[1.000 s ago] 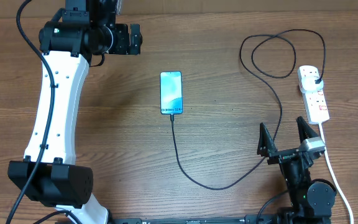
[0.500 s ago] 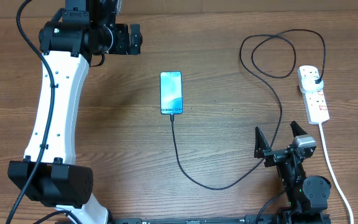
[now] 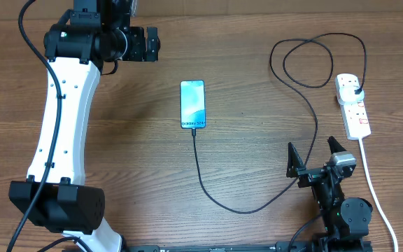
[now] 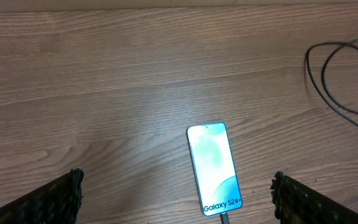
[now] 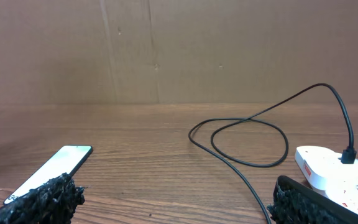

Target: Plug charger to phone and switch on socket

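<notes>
1. a brown wood-grain table (image 3: 257, 56) fills the overhead view. behind it the right wrist camera shows a plain brown board wall (image 5: 166, 50).
2. the left arm (image 3: 61, 119) rises as a long white link from its base at the near-left corner to the far edge. its dark wrist is turned toward the middle. the left gripper (image 4: 176, 190) looks down on the table, well apart from the phone (image 3: 193, 104).
3. the right arm (image 3: 343, 210) sits folded low at the near right. the right gripper (image 3: 310, 147) points toward the far edge, well above the wood.
4. the phone lies flat mid-table with its screen lit and its text along the near edge.
5. the charger (image 3: 200, 175) meets that near edge, sweeps right, loops at the far right and ends in a black plug (image 3: 356, 89). the plug is seated in the far end of the socket (image 3: 355, 112).
6. the socket lies by the right edge. its white cord (image 3: 376, 196) runs nearward beside the right arm.
7. the switch positions are too small to read. the phone's connector is cut off at the bottom of the left wrist view. from overhead the charger runs beneath the right gripper's fingers (image 3: 292, 159), and it does not touch them.
8. both grippers are spread wide and grasp nothing.
</notes>
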